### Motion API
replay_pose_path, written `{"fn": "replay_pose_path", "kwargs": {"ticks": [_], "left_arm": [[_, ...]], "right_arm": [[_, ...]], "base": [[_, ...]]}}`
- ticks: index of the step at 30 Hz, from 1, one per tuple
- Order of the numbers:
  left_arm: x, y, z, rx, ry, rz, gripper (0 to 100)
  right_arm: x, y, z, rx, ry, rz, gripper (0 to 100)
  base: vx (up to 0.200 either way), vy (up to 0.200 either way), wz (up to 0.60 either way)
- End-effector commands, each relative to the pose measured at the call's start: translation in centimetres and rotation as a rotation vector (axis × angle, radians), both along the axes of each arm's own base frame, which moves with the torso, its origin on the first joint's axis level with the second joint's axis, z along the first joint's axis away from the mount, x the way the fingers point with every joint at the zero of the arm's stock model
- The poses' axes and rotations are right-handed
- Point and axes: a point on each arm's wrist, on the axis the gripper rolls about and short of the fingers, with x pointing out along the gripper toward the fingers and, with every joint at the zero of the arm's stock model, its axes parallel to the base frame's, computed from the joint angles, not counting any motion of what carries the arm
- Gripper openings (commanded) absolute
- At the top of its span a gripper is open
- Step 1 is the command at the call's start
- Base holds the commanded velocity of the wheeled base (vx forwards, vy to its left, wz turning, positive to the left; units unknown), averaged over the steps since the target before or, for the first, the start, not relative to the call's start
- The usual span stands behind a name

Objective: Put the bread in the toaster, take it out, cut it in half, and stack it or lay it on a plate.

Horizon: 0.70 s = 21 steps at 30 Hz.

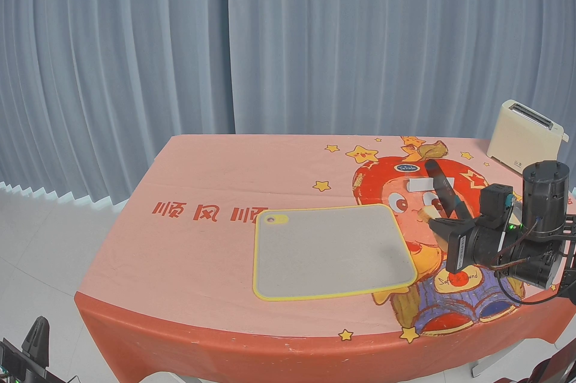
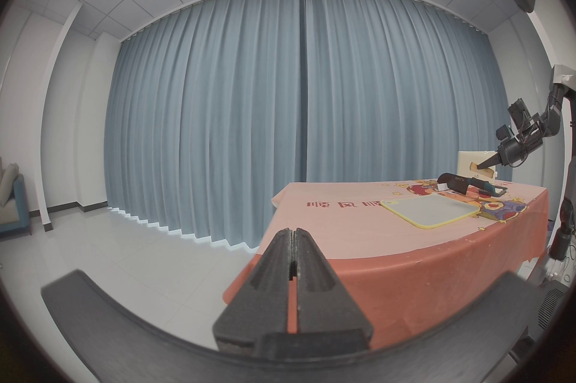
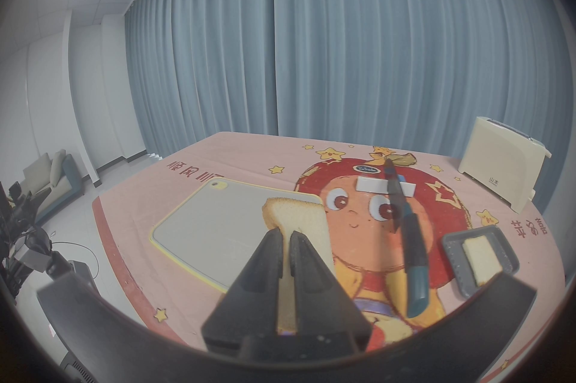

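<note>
The tabletop [image 1: 210,174] wears a salmon-pink cloth with a darker orange-red skirt. It carries red characters at ten o'clock from the cutting board [image 1: 333,249], scattered yellow stars, and a cartoon figure in red, orange and purple toward three o'clock. The cutting board is pale grey with a yellow rim. The toaster [image 1: 525,141], at two o'clock, is cream. The knife [image 3: 408,234] has a black blade and a teal handle. The tray [image 3: 451,258] is dark grey. The right hand [image 3: 286,233] is black; the bread [image 3: 300,219] in it is off-white with a tan crust. The curtain [image 1: 240,30] is blue-grey in vertical folds.
</note>
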Motion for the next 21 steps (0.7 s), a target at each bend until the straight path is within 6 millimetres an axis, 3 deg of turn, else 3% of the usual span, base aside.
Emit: {"fn": "replay_pose_path", "kwargs": {"ticks": [1,9,17,21], "left_arm": [[0.1,0.0,-0.5,0.0,0.016,0.001,0],[0.1,0.0,-0.5,0.0,0.017,0.001,0],[0.1,0.0,-0.5,0.001,0.017,0.0,0],[0.1,0.0,-0.5,0.001,0.017,0.0,0]], "right_arm": [[0.0,-0.1,0.1,0.0,-0.003,-0.005,0],[0.0,-0.6,0.5,0.008,-0.021,-0.028,0],[1.0,-3.2,1.1,-0.015,-0.052,-0.129,0],[1.2,-3.6,0.6,-0.035,-0.036,-0.143,0]], "base": [[0.0,-0.2,0.0],[0.0,-0.2,0.0],[0.0,-0.2,0.0],[0.0,0.0,0.0]]}}
